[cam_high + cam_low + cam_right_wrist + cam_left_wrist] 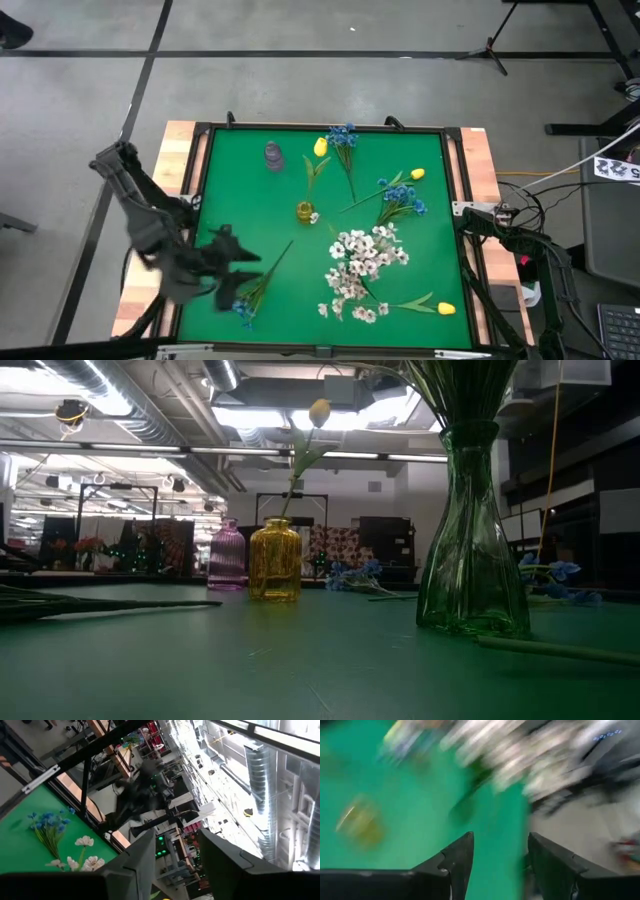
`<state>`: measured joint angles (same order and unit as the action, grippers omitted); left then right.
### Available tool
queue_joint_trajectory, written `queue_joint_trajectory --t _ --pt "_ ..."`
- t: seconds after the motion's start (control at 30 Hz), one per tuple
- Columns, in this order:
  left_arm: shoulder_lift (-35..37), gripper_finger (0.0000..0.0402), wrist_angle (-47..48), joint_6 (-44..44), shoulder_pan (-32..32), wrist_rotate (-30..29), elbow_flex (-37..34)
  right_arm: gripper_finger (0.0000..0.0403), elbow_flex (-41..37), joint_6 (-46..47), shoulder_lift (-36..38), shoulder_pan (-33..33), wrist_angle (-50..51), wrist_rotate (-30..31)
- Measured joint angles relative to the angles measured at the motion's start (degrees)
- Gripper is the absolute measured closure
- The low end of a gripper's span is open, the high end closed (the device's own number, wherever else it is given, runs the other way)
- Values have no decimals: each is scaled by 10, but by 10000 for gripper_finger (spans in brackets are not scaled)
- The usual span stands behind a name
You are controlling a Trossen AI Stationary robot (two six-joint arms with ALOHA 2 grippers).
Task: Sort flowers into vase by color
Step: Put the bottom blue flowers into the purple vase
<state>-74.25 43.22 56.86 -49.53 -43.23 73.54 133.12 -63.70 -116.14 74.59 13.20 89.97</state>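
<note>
One yellow flower [320, 147] already stands in the yellow bottle [305, 211] in the middle of the green mat [240, 180], and the white flowers [362, 262] seem to fill the green glass vase [472, 530]. The purple bottle [273, 155] still looks empty, while blue flowers [402, 196] and two more yellow ones lie loose, so I think about half is left. The left gripper [232, 272] hangs over a blue sprig [244, 308] at the mat's near left corner with its jaws apart and empty, and the right gripper [172, 855] waits off the right side, open and empty too.

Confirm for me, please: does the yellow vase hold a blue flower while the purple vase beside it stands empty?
Not quite: the yellow vase holds a yellow flower, not a blue one, as the low view shows. The purple vase beside it does stand empty.
</note>
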Motion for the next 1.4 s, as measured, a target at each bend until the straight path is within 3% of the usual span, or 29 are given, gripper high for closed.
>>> queue_joint_trajectory --t 0.1,0.17,0.47,0.8,0.97,1.17,1.4 --pt "-10 219 100 142 31 34 -37 251 0 0 0 0 9 0" --pt "-10 219 105 170 51 72 -69 251 0 0 0 0 13 0" --pt "-12 219 -42 93 140 250 -187 251 0 4 0 -21 60 0" --pt "-13 219 -104 130 167 289 -265 251 0 16 20 -91 191 0" --pt "-18 219 -145 129 167 309 -280 251 0 126 68 -124 320 0" --pt "-54 219 -153 122 168 350 -280 251 0 344 124 -167 528 -9" --pt "-106 219 -153 122 183 367 -281 251 0 524 141 -219 699 -137"
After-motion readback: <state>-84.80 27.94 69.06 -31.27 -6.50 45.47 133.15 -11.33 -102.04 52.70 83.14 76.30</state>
